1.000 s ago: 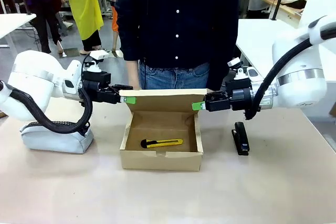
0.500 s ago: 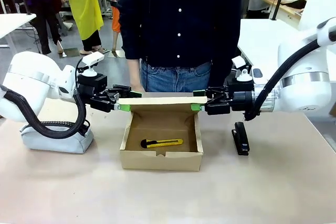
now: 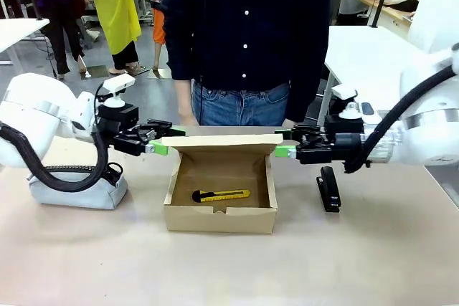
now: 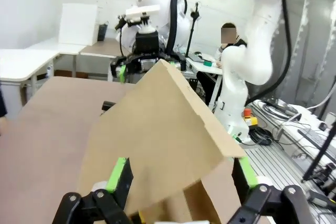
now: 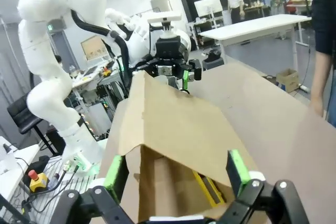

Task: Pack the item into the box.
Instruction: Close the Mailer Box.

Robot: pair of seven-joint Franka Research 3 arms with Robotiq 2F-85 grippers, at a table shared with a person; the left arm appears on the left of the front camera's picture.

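- Box [image 3: 219, 216]: shallow brown cardboard, sitting mid-table between the two arms with its body open to the top. We judge packing as done and closing as the step in hand.
- Flap lid [image 3: 222, 139]: hinged on the far edge, hanging roughly level over the far half of the box, so only partly folded down. The next move needs both ends pushed down and toward the near wall together, or the flap will skew.
- Left gripper [image 3: 169, 140]: at the lid's left end, jaws spread wide and holding nothing. The left wrist view shows the flap edge between the pads. We can't tell if a pad touches it.
- Right gripper [image 3: 284, 142]: at the lid's right end, jaws fully apart, also empty.
- Item [image 3: 221, 195]: slim yellow utility knife with a black blade end, lying flat on the box floor near the front wall, blade end pointing left. It sits low, so we expect it to clear the lid.
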